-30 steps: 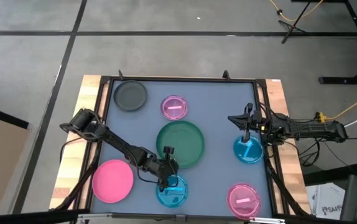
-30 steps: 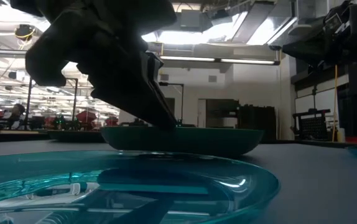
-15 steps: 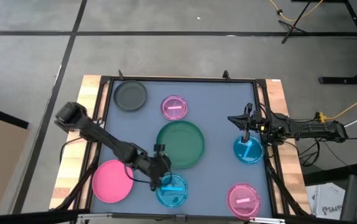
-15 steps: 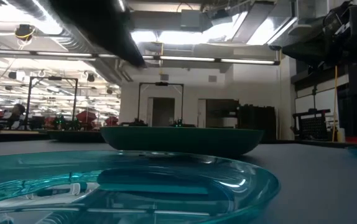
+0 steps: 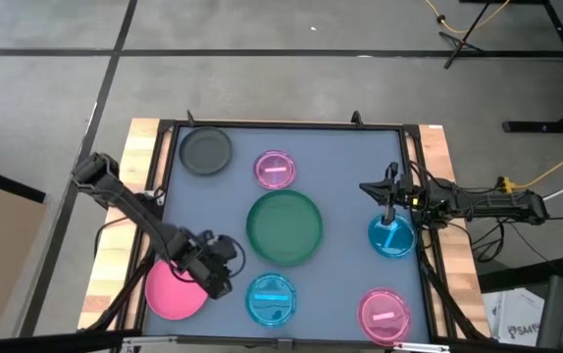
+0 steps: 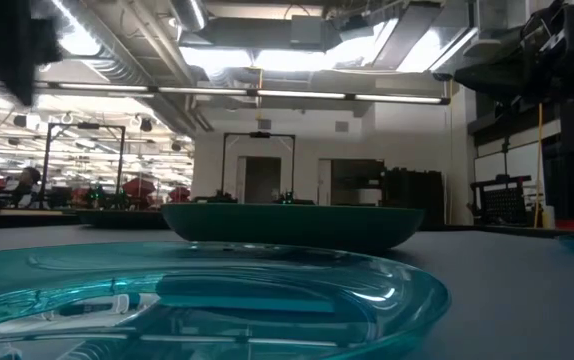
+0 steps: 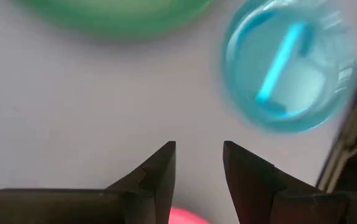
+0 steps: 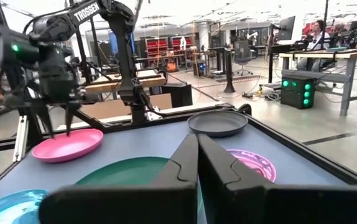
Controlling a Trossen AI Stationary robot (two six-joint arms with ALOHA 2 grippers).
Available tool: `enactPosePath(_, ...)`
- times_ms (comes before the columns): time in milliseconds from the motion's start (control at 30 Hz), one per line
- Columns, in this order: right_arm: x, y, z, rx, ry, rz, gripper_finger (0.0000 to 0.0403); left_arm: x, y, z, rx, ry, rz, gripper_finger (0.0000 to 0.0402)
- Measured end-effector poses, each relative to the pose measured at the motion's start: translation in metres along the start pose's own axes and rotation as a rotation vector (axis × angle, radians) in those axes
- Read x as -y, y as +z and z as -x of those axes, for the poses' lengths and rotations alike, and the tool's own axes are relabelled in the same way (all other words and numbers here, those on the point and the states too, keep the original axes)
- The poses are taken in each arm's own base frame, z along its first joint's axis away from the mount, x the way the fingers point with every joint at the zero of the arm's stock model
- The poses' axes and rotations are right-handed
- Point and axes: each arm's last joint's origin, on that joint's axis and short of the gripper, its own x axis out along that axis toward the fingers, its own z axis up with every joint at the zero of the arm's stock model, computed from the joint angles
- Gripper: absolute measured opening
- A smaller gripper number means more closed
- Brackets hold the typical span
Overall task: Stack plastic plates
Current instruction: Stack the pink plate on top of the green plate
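Seven plates lie flat and apart on the table: grey (image 5: 206, 151), small magenta (image 5: 275, 169), large green (image 5: 284, 227), blue (image 5: 391, 237), another blue (image 5: 272, 299), pink (image 5: 176, 286) and a second magenta (image 5: 383, 314). My left gripper (image 5: 213, 279) hangs open above the pink plate's right edge, fingers pointing down. Its wrist view shows the open fingers (image 7: 197, 155) with the pink rim (image 7: 185, 218) below and the blue plate (image 7: 284, 68) beyond. From the right wrist view it (image 8: 57, 124) stands clear above the pink plate (image 8: 66, 144). My right gripper (image 5: 370, 188) waits shut, right of the green plate.
A raised black frame (image 5: 281, 125) borders the table, with wooden strips (image 5: 125, 226) outside it. Bare tabletop lies between the plates. The low view looks over the near blue plate (image 6: 197, 290) at the green plate (image 6: 292, 225). A person sits far off in the room (image 8: 318, 28).
My left gripper has risen from the gap between the near blue plate and the green plate and swung toward the table's left, ending over the pink plate's right edge. It has left the middle of the low view. The plates have stayed in place.
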Motion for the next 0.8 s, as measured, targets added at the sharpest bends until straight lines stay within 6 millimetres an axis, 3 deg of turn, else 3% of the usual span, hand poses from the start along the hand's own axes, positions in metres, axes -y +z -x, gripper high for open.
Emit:
enactPosePath(167,0.0,0.0,0.0,0.0,0.007,-0.004,0.0,-0.002,-0.014,-0.005,-0.128,0.074,0.238,0.0128)
enactPosePath(367,0.0,0.0,0.0,-0.001,0.007,-0.004,0.0,0.005,-0.027,-0.018,-0.174,0.117,0.37,0.0128)
enactPosePath(800,0.0,0.0,0.0,-0.002,0.007,-0.004,0.0,0.012,-0.035,-0.048,-0.252,0.178,0.405,0.0128)
